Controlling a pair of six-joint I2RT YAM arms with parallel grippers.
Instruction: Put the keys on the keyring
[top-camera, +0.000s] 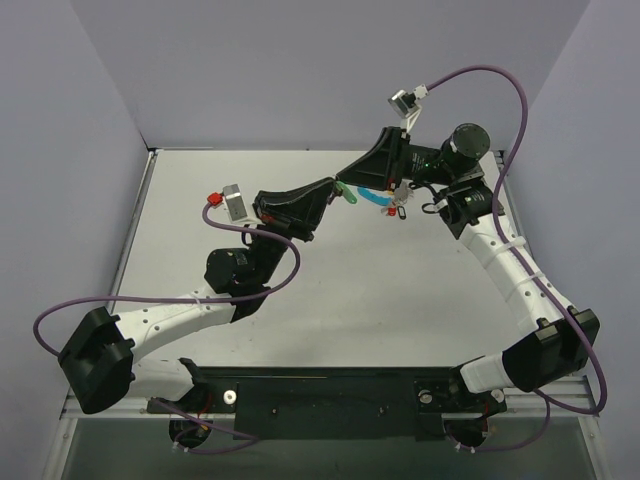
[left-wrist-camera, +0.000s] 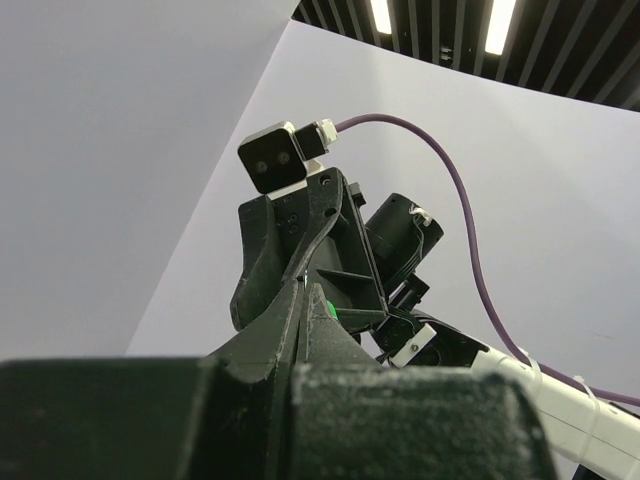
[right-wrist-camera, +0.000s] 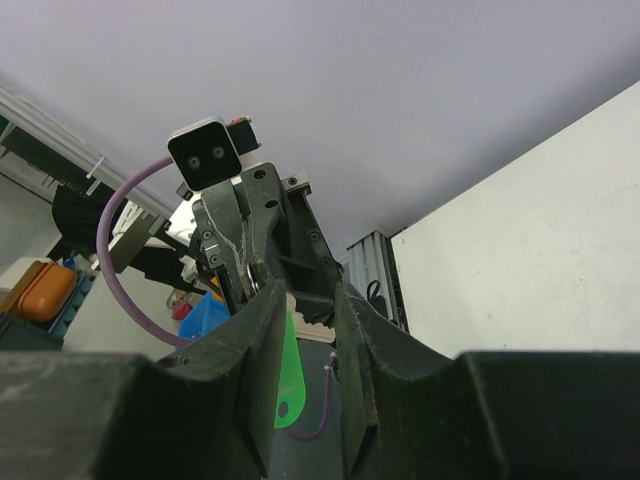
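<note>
The left gripper (left-wrist-camera: 303, 300) is pinched together on the green key (right-wrist-camera: 287, 370). The key's holed head hangs in the narrow gap of the right gripper (right-wrist-camera: 305, 335), and I cannot tell whether that one clamps anything. The keyring (top-camera: 376, 198), light-blue along one part, lies far below them on the pale worktop (top-camera: 400, 290). Lilac walls (top-camera: 300, 70) stand behind.

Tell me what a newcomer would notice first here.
The left gripper and right gripper meet tip to tip above the far middle of the table. A bright green key sits right where they meet. The keyring, with its light-blue segment, lies on the table well below the right gripper.
</note>
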